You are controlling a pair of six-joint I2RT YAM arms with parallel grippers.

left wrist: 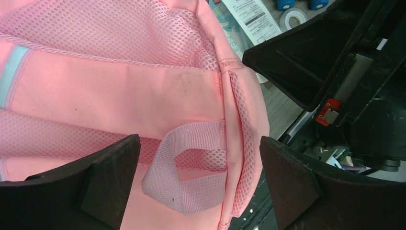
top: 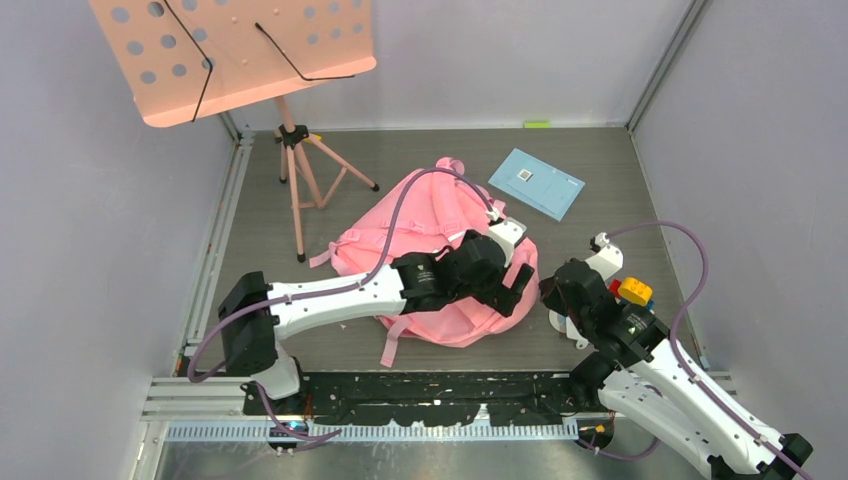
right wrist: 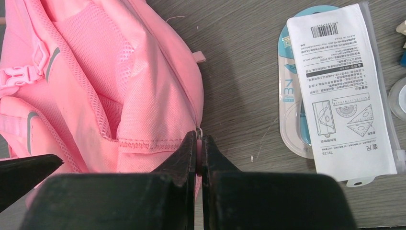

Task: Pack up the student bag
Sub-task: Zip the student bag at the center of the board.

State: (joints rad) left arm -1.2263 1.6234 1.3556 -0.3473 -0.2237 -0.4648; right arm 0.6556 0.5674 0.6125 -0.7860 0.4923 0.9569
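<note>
The student bag point(top: 440, 215), a soft pink backpack, is lying flat in the middle of the grey wood-grain table point(top: 420, 150), with a strap trailing off its near edge toward the arm bases. The left gripper point(top: 515, 287) is hanging over the bag's right half, its jaws standing spread wide. In the left wrist view the left gripper point(left wrist: 201, 177) is framing the bag's mesh panel point(left wrist: 119, 28) and a flat pink webbing loop point(left wrist: 177, 167), which is sitting between the two fingers without either one touching it. The right gripper point(top: 548, 290) is sitting at the bag's right edge. In the right wrist view the right gripper point(right wrist: 198, 143) is showing its fingers pressed together, pinching a thin sliver of pink at the bag's stitched edge point(right wrist: 143, 143); whether that sliver is a zip pull or only fabric cannot be told. Just right of the bag on the table, a clear geometry-set packet point(right wrist: 335, 91) with a white printed label is lying flat, and a roll of tape point(right wrist: 397, 98) is showing at the frame's right edge beside it. A yellow toy brick point(top: 634, 291) is sitting near the right arm. A light blue booklet point(top: 536, 183) is lying to the far right of the bag, apart from it. A salmon-pink perforated music stand point(top: 240, 60) is standing on its tripod at the far left.
</note>
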